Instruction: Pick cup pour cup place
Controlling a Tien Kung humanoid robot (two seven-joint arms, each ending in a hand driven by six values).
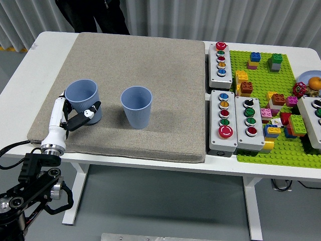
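Cups, two of them, blue and upright, stand on a grey mat (145, 75) that covers most of the white worktop (30, 65). The left cup (83, 100) sits near the mat's left edge, toward its near corner, with only a narrow strip of mat between it and the bare worktop on that side. The right cup (136, 106) stands apart from it, with a clear gap between the two and open mat behind and to the right of both. The left hand (70, 116), white with dark fingers (85, 114), comes up from the lower left corner and wraps the left cup's lower wall, fingers curled against its near side and holding it; the cup looks upright. The right hand does not show. Right of the mat, just beside its edge, lie grey button boxes (224, 120) with coloured buttons, and beyond them a green baseplate (261, 150) carrying coloured bricks, reaching the worktop's right side. A person in dark clothes (95, 15) stands at the far edge, hands out of view. Pale curtain hangs behind, grey floor below the near edge.
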